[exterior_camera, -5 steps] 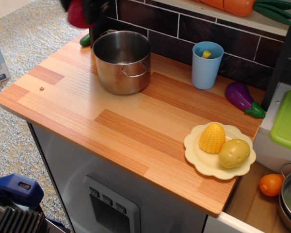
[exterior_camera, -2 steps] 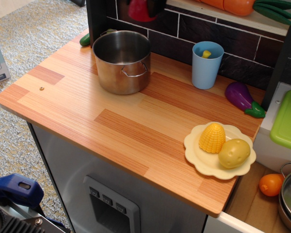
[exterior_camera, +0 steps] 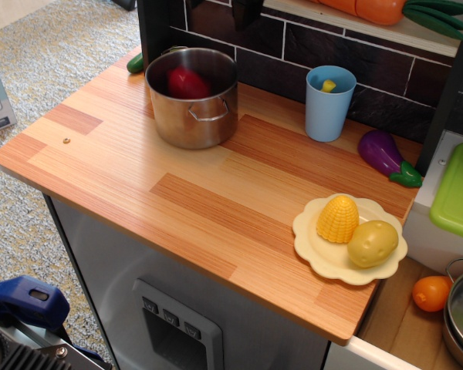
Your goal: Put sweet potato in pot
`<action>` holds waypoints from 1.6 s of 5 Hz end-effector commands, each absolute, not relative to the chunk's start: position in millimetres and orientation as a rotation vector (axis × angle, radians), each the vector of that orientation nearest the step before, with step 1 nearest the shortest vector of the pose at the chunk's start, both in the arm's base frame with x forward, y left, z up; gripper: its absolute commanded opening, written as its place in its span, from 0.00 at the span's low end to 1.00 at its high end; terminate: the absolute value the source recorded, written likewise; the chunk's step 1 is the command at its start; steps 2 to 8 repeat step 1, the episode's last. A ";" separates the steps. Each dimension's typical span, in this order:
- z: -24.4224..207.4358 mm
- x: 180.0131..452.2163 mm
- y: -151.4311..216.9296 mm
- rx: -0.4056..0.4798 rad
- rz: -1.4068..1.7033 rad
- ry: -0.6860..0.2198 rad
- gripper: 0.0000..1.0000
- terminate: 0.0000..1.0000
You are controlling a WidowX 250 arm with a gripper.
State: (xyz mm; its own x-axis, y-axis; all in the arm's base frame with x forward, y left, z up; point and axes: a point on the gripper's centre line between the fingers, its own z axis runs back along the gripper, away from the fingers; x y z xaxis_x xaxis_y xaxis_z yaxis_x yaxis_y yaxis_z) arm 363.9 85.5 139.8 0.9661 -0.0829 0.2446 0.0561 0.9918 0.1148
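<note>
The dark-red sweet potato [exterior_camera: 187, 82] lies inside the shiny steel pot [exterior_camera: 193, 123], which stands at the back left of the wooden counter. It rests near the pot's middle. Only the dark tip of my gripper [exterior_camera: 245, 11] shows at the top edge, above and to the right of the pot. It holds nothing and is well clear of the sweet potato; its fingers are mostly out of view.
A light-blue cup [exterior_camera: 329, 104] stands right of the pot, and a purple eggplant [exterior_camera: 382, 154] lies by the back wall. A yellow plate [exterior_camera: 312, 247] at the front right holds a corn cob [exterior_camera: 338, 219] and a yellow potato [exterior_camera: 373, 243]. A green vegetable [exterior_camera: 135, 63] lies behind the pot.
The sweet potato was held high at the top edge, moving right over the pot. It has been let go and now lies in the pot. The pot has turned slightly.
</note>
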 end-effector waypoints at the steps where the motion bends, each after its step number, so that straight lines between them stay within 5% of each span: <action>1: 160.9 364.9 86.1 0.127 -0.072 -0.312 1.00 1.00; 8: 160.9 364.9 86.1 0.127 -0.072 -0.312 1.00 1.00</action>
